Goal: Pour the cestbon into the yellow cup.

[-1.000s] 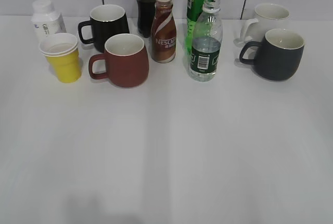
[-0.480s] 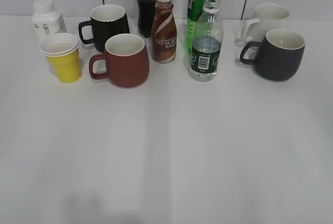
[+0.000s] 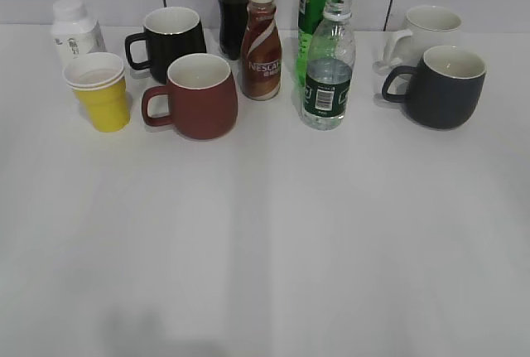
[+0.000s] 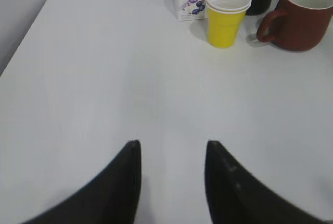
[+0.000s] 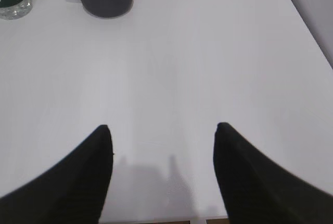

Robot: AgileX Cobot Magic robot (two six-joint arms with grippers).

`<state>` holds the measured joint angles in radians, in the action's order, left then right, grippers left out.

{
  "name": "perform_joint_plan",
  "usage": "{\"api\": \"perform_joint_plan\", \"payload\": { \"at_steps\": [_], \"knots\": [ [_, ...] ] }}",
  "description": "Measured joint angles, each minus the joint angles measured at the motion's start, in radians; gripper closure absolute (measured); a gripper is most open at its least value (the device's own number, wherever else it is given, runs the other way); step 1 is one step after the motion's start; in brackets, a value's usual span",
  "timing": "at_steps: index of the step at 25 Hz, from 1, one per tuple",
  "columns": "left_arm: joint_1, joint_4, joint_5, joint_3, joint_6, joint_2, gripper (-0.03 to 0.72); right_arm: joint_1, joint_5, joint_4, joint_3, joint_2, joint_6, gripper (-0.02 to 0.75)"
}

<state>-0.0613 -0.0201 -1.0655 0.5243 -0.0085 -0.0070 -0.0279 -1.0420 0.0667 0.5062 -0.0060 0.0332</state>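
Because the water bottle (image 3: 328,67) is uncapped among crowded mugs, a careless grasp by either hand, left hand (image 4: 171,148) or right hand (image 5: 162,130), both spread wide and empty, could spill it before the yellow cup (image 3: 99,92).

Left tool (image 4: 171,154), right tool (image 5: 163,135) — black tapered fingers (smooth, matte).

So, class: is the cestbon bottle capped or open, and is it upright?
Open and upright. The cestbon stands on the table with a bare neck, no cap, and is partly filled with water.

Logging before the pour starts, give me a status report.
Left gripper and right gripper open, empty. Cestbon upright, uncapped. Yellow cup far left; red mug between.
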Motion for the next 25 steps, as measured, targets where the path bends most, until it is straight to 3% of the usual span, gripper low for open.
{"api": "perform_joint_plan", "payload": {
  "at_steps": [9, 25],
  "knots": [
    [0.000, 0.000, 0.001, 0.000, 0.000, 0.000, 0.447, 0.000, 0.000, 0.000, 0.000, 0.000, -0.001, 0.279],
    [0.000, 0.000, 0.001, 0.000, 0.000, 0.000, 0.452, 0.000, 0.000, 0.000, 0.000, 0.000, -0.001, 0.286]
  ]
}}
